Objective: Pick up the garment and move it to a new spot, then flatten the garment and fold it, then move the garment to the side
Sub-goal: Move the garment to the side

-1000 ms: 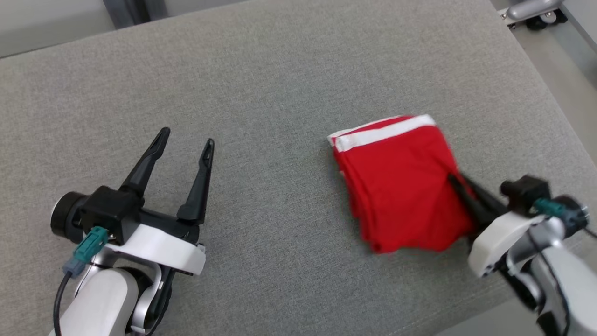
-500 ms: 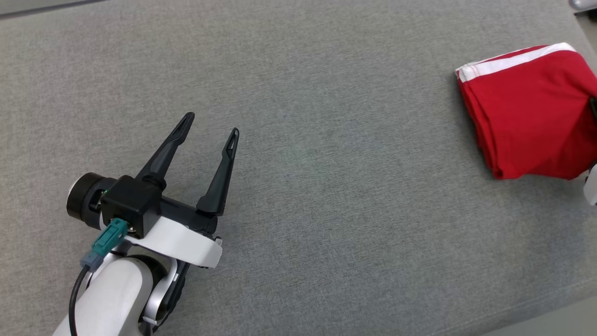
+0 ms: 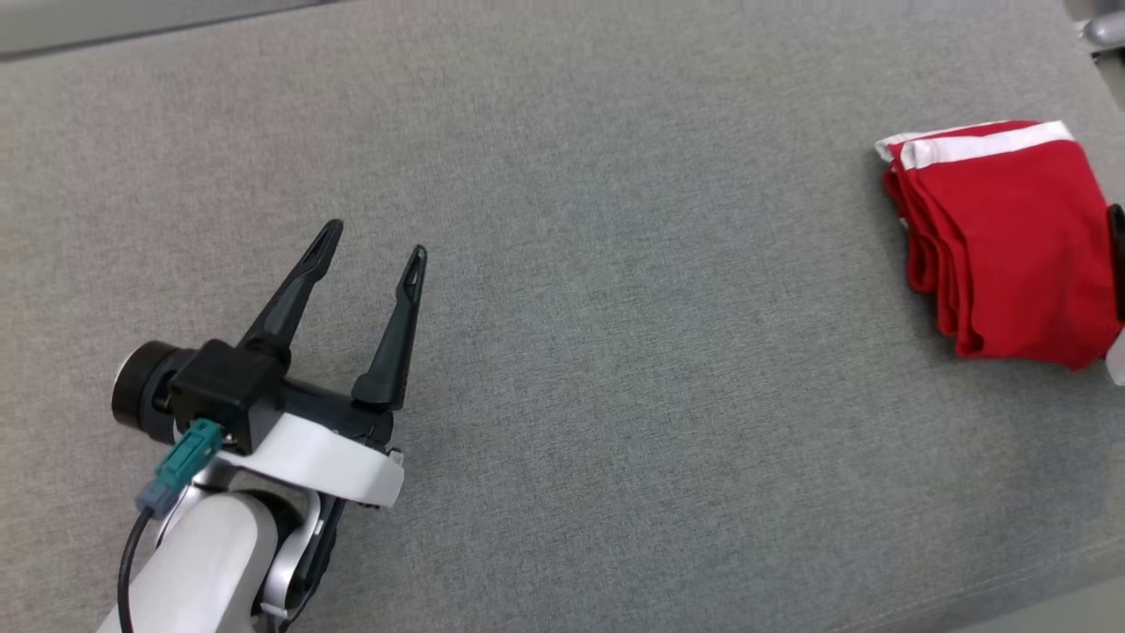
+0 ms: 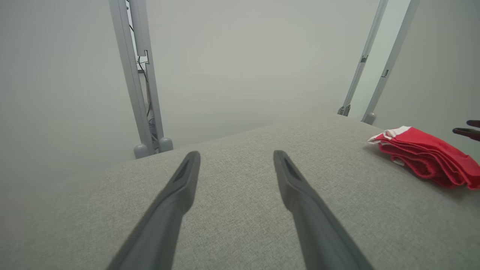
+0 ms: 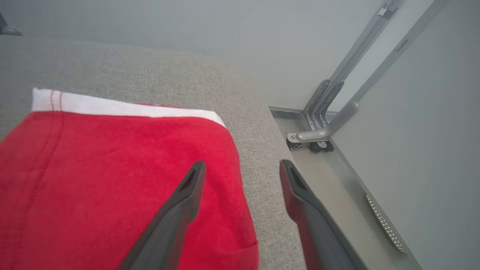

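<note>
The garment [image 3: 1002,237] is red with a white band, folded into a stack. It lies flat on the grey fabric table [image 3: 615,264] near its right edge, and is also seen in the left wrist view as the garment [image 4: 423,153]. My right gripper [image 5: 242,164] is open over the garment's [image 5: 112,168] right border, one finger above the cloth and the other above bare table, holding nothing. One of its dark fingers [image 3: 1117,255] shows at the head view's right edge. My left gripper [image 3: 375,240] is open and empty at the lower left, far from the garment, and its own wrist view shows the same left gripper [image 4: 236,155].
The table's right edge [image 5: 270,157] drops to a floor with a grey metal frame and a caster [image 5: 318,144]. Upright metal posts [image 4: 138,75] stand behind the table's far edge. A wide stretch of bare fabric lies between the two grippers.
The right gripper carried the garment rightward to the table's right edge, then opened and let it go. The head camera's view has shifted. The left gripper stayed open.
</note>
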